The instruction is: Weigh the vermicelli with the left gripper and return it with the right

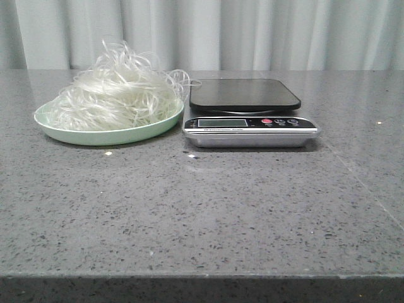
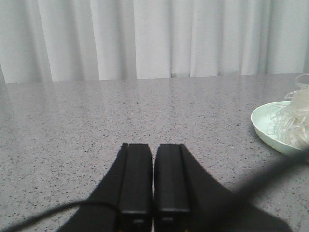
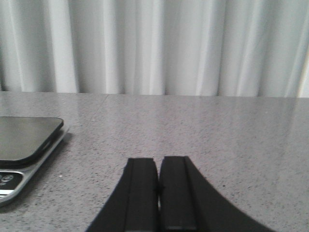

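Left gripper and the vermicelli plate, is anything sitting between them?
No. In the left wrist view, only bare grey tabletop lies between the shut left gripper and the green plate of vermicelli.

Speckled stone-like table (image 1: pixel 202 208) — glossy black scale (image 1: pixel 245 95) (silvery base).

Front view, table (image 1: pixel 202 208): only two obstacles, both toward 12 o'clock. Pale green plate (image 1: pixel 148 129) heaped with vermicelli (image 1: pixel 117 95) at about 11 o'clock; kitchen scale (image 1: pixel 249 113) just beside it at 12 to 1 o'clock. The plate rim nearly meets the scale's corner, so no passage between them. Loose strands overhang toward the scale platform. Bare stone from 3 through 6 to 9 o'clock. Curtain (image 1: pixel 252 31) closes off the far edge. Top access above the mound and the platform is unobstructed.
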Robot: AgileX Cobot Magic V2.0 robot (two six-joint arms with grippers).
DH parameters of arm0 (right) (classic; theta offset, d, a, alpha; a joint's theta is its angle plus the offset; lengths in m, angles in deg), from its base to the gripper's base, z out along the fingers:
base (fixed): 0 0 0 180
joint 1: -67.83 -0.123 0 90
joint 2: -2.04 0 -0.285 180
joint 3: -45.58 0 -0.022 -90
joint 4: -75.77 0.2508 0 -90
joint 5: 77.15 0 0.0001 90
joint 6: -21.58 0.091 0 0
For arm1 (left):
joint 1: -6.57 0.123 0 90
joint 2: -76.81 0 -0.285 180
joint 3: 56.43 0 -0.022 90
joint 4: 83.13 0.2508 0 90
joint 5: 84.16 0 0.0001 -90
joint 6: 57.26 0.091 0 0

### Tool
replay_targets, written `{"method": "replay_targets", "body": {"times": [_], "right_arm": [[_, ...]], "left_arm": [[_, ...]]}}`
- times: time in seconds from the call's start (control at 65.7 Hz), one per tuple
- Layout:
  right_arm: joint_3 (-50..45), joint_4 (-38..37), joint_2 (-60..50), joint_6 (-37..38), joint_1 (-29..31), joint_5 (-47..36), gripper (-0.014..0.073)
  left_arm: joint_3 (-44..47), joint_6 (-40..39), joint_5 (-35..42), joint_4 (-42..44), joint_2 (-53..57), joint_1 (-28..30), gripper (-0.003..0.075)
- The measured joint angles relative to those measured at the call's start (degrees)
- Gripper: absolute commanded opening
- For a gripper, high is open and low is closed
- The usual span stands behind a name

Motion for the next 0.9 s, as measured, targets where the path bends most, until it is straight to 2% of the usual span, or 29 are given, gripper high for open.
{"method": "replay_targets", "body": {"times": [0.183, 0.898], "right_arm": [[-4.0, -1.4, -2.4, 0.5, 0.0, -3.5, 0.0167], [-4.0, -1.7, -2.4, 1.3, 0.0, -4.1, 0.0167]], "left_arm": [[0.0, 0.0, 0.1, 0.0, 0.0, 0.0, 0.0127], [0.0, 0.0, 0.3, 0.0, 0.0, 0.0, 0.0127]]}}
